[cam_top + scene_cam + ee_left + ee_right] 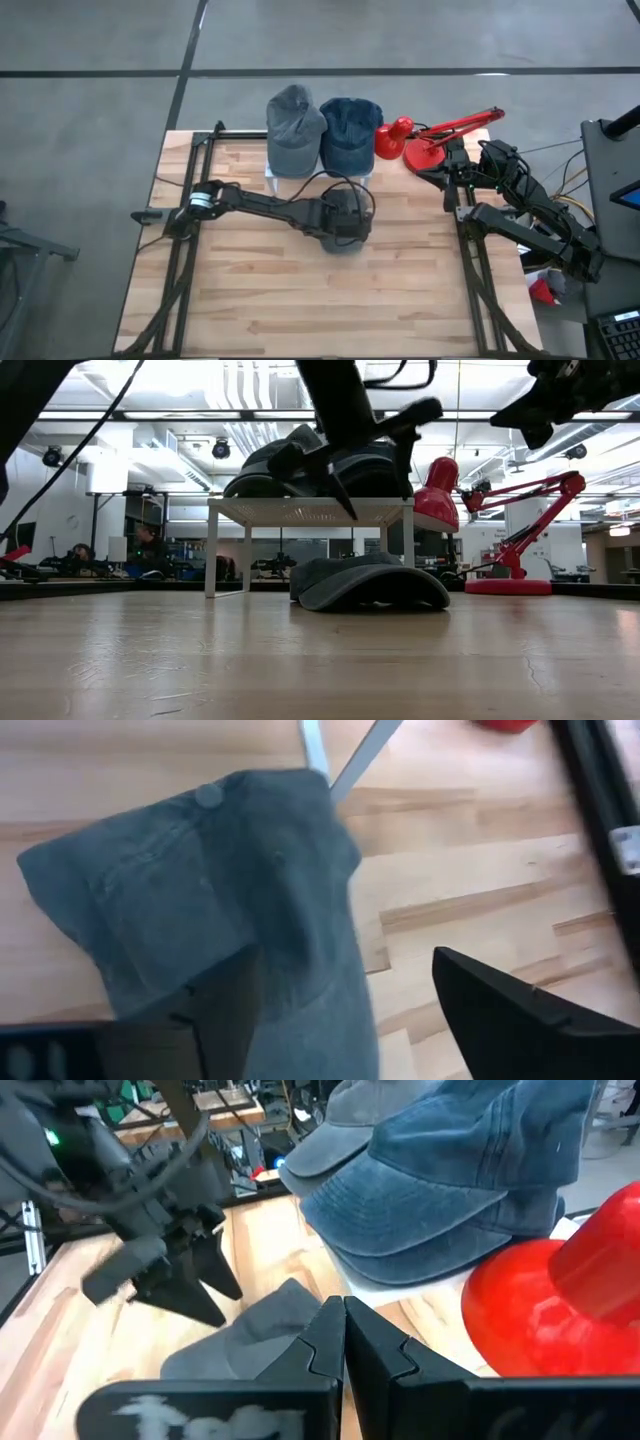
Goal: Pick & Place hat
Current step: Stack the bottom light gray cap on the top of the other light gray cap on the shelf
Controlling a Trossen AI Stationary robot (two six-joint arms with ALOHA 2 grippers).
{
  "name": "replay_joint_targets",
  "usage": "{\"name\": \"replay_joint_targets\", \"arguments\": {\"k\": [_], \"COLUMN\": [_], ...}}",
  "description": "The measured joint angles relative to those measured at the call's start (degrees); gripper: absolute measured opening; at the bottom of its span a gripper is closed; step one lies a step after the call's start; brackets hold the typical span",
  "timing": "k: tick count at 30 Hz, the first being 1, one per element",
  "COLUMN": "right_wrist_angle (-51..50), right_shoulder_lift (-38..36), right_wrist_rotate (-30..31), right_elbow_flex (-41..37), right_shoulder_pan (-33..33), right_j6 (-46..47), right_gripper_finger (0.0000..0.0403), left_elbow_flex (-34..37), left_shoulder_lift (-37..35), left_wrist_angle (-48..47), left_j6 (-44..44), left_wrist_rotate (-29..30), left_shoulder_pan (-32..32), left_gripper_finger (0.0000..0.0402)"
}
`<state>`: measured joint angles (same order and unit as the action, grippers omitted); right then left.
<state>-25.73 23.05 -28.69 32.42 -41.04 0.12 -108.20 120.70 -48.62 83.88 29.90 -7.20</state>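
A grey hat (210,890) lies flat on the wooden table near its middle, resting on its brim and crown (370,582). My left gripper (340,1020) hangs open just above it, slanting down, one finger on either side and clear of the cloth. From overhead the gripper (345,222) hides most of the hat (345,246). My right gripper (345,1335) is shut and empty, held back at the table's right edge (455,170).
A white stand (310,510) at the far edge carries a grey hat (293,130) and a stack of blue hats (350,130). A red desk lamp (430,140) stands to its right. Bare wood lies toward the near edge (330,310).
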Motion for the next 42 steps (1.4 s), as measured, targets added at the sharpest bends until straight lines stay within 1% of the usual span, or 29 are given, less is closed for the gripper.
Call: {"name": "replay_joint_targets", "arguments": {"k": [3, 8, 11, 15, 18, 24, 27, 29, 36, 40, 42], "right_wrist_angle": [0.3, 0.3, 0.3, 0.3, 0.3, 0.4, 0.4, 0.4, 0.3, 0.3, 0.3], "right_shoulder_lift": [0.0, 0.0, 0.0, 0.0, 0.0, 0.0, 0.0, 0.0, 0.0, 0.0, 0.0], "right_wrist_rotate": [0.0, 0.0, 0.0, 0.0, 0.0, 0.0, 0.0, 0.0, 0.0, 0.0, 0.0], "right_elbow_flex": [0.0, 0.0, 0.0, 0.0, 0.0, 0.0, 0.0, 0.0, 0.0, 0.0, 0.0], "right_shoulder_pan": [0.0, 0.0, 0.0, 0.0, 0.0, 0.0, 0.0, 0.0, 0.0, 0.0, 0.0], "right_j6": [-0.1, -0.1, -0.1, -0.1, -0.1, -0.1, -0.1, -0.1, -0.1, -0.1, -0.1], "right_gripper_finger": [0.0008, 0.0008, 0.0008, 0.0008, 0.0008, 0.0008, 0.0008, 0.0008, 0.0008, 0.0008, 0.0008], "left_elbow_flex": [1.9, 5.9, 7.7, 8.2, 8.0, 8.2, 8.3, 8.3, 7.9, 7.9, 7.9], "left_shoulder_lift": [0.0, 0.0, 0.0, 0.0, 0.0, 0.5, 1.7, 2.9, 8.0, 9.6, 10.1], "left_wrist_angle": [0.8, 4.4, 6.1, 8.6, 8.8, 7.3, 7.0, 6.0, 6.5, 6.3, 5.3], "left_j6": [0.3, 2.9, 3.3, 3.1, 1.1, 0.6, 0.6, 0.6, 1.8, 1.7, 1.7], "left_wrist_rotate": [-0.6, -3.6, -3.7, -5.8, -5.9, -6.2, -7.4, -9.1, -17.6, -25.3, -28.1], "left_shoulder_pan": [0.0, 0.4, 1.1, 2.1, 2.7, 3.8, 4.1, 4.1, 4.2, 3.9, 3.0], "left_gripper_finger": [0.0294, 0.0293, 0.0293, 0.0292, 0.0292, 0.0292, 0.0292, 0.0292, 0.0292, 0.029, 0.0286]}}
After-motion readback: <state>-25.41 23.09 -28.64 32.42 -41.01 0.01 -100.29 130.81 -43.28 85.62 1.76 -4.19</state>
